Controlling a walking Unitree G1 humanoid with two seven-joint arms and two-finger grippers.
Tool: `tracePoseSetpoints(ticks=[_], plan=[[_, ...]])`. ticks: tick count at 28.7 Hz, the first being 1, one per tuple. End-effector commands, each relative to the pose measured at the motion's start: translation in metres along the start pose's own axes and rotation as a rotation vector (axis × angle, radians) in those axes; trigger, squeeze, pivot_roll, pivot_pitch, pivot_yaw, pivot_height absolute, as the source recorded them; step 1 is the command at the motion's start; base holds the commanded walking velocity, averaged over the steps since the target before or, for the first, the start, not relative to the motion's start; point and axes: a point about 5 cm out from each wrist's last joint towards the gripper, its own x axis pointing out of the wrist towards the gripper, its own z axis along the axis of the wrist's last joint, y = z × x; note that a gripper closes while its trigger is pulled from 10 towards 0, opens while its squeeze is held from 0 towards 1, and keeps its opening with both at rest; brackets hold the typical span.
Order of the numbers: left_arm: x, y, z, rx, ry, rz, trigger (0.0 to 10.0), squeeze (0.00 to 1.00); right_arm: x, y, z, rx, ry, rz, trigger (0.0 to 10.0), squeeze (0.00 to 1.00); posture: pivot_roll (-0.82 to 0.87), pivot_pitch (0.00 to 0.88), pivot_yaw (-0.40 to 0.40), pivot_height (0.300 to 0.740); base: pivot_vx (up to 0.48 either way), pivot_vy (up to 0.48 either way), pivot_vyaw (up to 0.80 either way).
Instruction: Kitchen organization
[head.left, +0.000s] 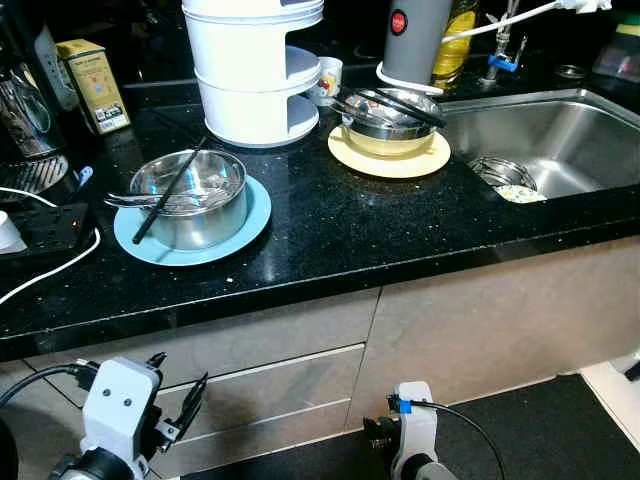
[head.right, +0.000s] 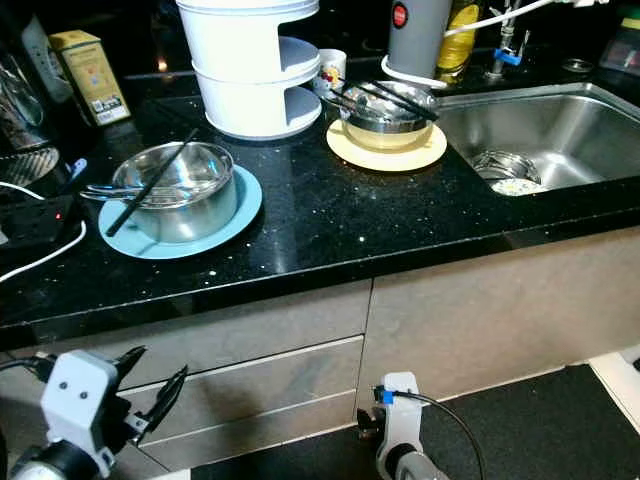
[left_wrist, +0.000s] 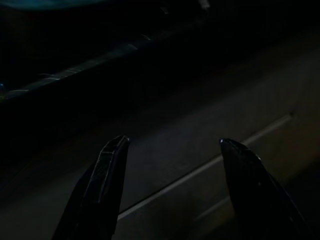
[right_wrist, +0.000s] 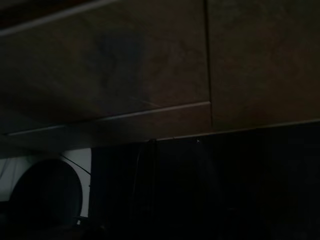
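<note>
Two steel bowls on the black tabletop (head.left: 330, 225), one with chopsticks on a blue plate (head.left: 250, 222) left of the sink (head.left: 540, 140), other bowl (head.left: 388, 118) on a yellow plate (head.left: 390, 160) beside the sink, left gripper (head.left: 180, 405) low before the drawers with jaws wide and empty, right gripper (head.left: 378, 432) hanging idle, jaws state cannot be told.

bowl (head.left: 190, 195) on plate (head.left: 250, 225), sink (head.left: 545, 140) right
</note>
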Motion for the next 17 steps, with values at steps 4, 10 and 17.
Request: tracePoseSetpoints(ticks=[4, 10, 17], plan=[[-0.009, 0.008, 0.018, -0.034, -0.054, 0.184, 10.0, 1.00, -0.002, 0.001, -0.004, -0.004, 0.012, 0.011, 10.0, 0.00, -0.02, 0.139, -0.011, 0.740, 0.000, 0.000, 0.00], [0.003, 0.005, 0.024, -0.098, -0.113, 0.174, 10.0, 1.00, 0.000, 0.002, -0.003, -0.010, 0.014, 0.015, 10.0, 0.00, -0.02, 0.133, -0.018, 0.740, 0.000, 0.000, 0.00], [0.018, 0.008, 0.029, -0.126, -0.155, 0.151, 10.0, 1.00, 0.001, 0.001, 0.001, -0.014, 0.006, 0.009, 10.0, 0.00, -0.03, 0.134, -0.030, 0.740, 0.000, 0.000, 0.00]])
